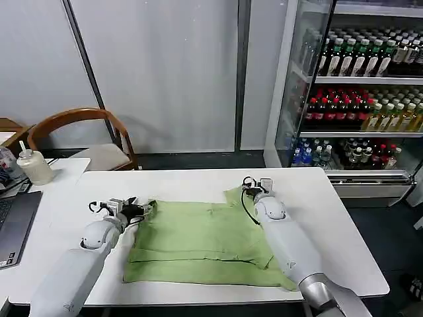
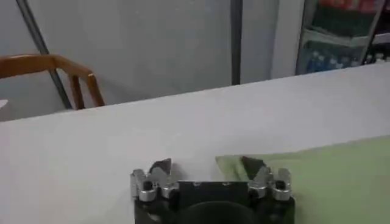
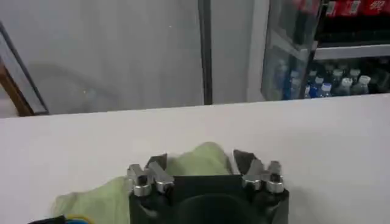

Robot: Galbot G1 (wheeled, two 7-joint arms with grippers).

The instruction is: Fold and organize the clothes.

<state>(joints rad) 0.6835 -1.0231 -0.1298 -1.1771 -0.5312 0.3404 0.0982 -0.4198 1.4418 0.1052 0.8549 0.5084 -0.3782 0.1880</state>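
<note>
The clothes are one light green shirt, lying partly folded and flat in the middle of the white table. My left gripper is at the shirt's far left corner. In the left wrist view this gripper is open, with one fingertip over the green corner. My right gripper is at the shirt's far right corner. Seen from the right wrist, it is open too, and a raised bump of green cloth lies between its fingers.
A laptop and a white bottle sit on the table's left side. A wooden chair stands behind the table. A glass-door drinks fridge is at the back right. Bare tabletop lies right of the shirt.
</note>
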